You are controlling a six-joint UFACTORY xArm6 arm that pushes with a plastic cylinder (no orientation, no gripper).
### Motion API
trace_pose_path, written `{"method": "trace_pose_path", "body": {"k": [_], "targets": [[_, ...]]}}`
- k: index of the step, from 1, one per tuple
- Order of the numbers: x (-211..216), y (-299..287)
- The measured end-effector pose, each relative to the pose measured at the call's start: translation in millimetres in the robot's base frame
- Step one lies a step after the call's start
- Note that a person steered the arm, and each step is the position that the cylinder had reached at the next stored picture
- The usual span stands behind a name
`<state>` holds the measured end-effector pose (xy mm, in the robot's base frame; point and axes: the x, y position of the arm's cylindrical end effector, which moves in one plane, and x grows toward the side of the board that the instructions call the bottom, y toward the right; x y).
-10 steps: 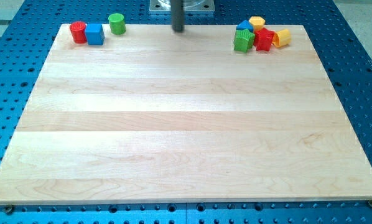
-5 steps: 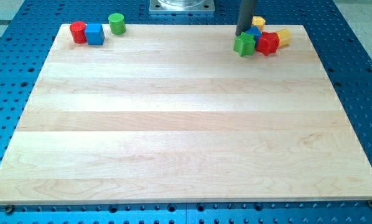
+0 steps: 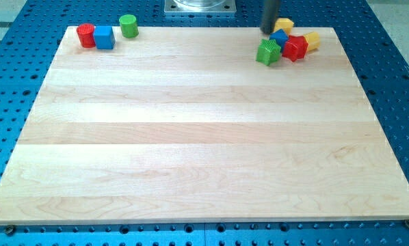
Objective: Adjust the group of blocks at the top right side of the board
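A group of blocks sits at the view's top right of the wooden board. It holds a green block, a blue block, a red block and two yellow blocks. My tip is at the board's top edge, just left of the upper yellow block and above the green block. The rod hides part of the upper yellow block's left side.
A second group stands at the view's top left: a red cylinder, a blue cube and a green cylinder. A grey metal mount sits above the board's top edge. Blue perforated table surrounds the board.
My tip moved right from the top middle to the group, then drew back slightly upward. The green, blue and red blocks shifted a little to the right and down.
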<state>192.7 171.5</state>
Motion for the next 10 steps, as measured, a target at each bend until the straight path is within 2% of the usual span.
{"method": "trace_pose_path", "body": {"k": [1,3,4,5,6,7,8,9,10], "targets": [[11,25],[-2,51],[30,66],[29,89],[51,126],[74,87],[73,76],[64,107],[120,152]]}}
